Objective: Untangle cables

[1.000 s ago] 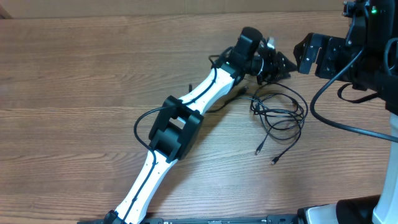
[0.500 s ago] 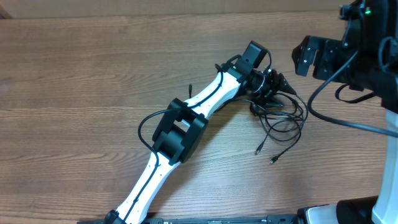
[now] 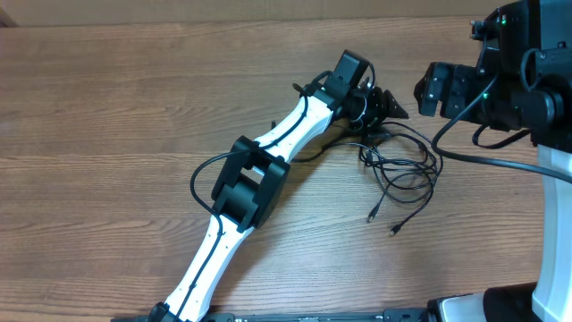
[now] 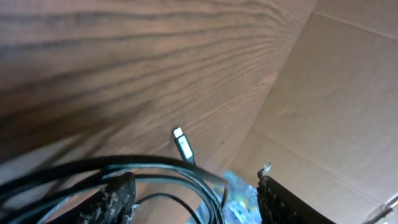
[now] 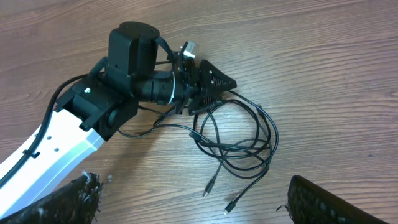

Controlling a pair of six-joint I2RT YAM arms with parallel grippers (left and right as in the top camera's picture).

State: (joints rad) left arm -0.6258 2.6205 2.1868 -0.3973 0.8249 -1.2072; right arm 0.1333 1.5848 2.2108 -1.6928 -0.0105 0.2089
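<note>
The cables [image 3: 407, 170] lie as a loose black tangle on the wooden table, right of centre, with two plug ends [image 3: 371, 216] trailing toward the front. My left gripper [image 3: 389, 105] hovers at the tangle's far left edge. In the left wrist view its fingers [image 4: 118, 199] stand apart and several strands [image 4: 155, 165] run between them. A silver-tipped plug [image 4: 181, 142] shows beyond them. My right gripper [image 3: 427, 89] is raised to the right of the tangle. In the right wrist view it [image 5: 189, 180] is wide open and empty above the cables [image 5: 242, 146] and the left gripper [image 5: 221, 84].
The white left arm [image 3: 268, 170] stretches diagonally from the front left. A thick black wire [image 3: 483, 161] hangs from the right arm. A cardboard wall [image 3: 223, 11] borders the table's far edge and also shows in the left wrist view [image 4: 336, 93].
The left gripper dipped onto the tangle's upper left part and then drew back a little. The strands there shifted slightly toward it. The right gripper moved a little down.
</note>
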